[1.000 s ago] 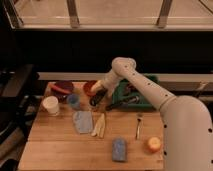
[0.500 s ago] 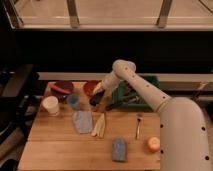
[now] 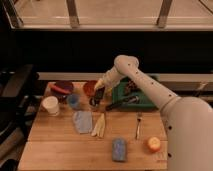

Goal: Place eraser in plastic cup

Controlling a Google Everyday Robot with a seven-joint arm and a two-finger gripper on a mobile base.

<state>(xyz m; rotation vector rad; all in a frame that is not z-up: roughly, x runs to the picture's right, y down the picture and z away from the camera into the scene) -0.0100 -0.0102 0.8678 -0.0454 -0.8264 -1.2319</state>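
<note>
My gripper (image 3: 96,98) points down at the front edge of the red bowl (image 3: 89,87), near the middle of the wooden table. A small dark block, the eraser (image 3: 94,104), sits right at the gripper's tip, which is well above the table top; I cannot tell whether it is gripped. The short light-blue plastic cup (image 3: 73,100) stands upright a little to the left of the gripper, apart from it. The arm reaches in from the right over the green tray.
A white cup (image 3: 50,105) and a dark red bowl (image 3: 62,87) stand left of the blue cup. A green tray (image 3: 135,95) with a black-handled utensil (image 3: 121,104) lies to the right. A grey-blue cloth (image 3: 82,121), pale sticks (image 3: 99,125), fork (image 3: 138,125), blue sponge (image 3: 119,149) and orange (image 3: 153,145) lie in front.
The gripper has shifted slightly up beside the red bowl, with the dark block staying at its tip. Nothing else has moved.
</note>
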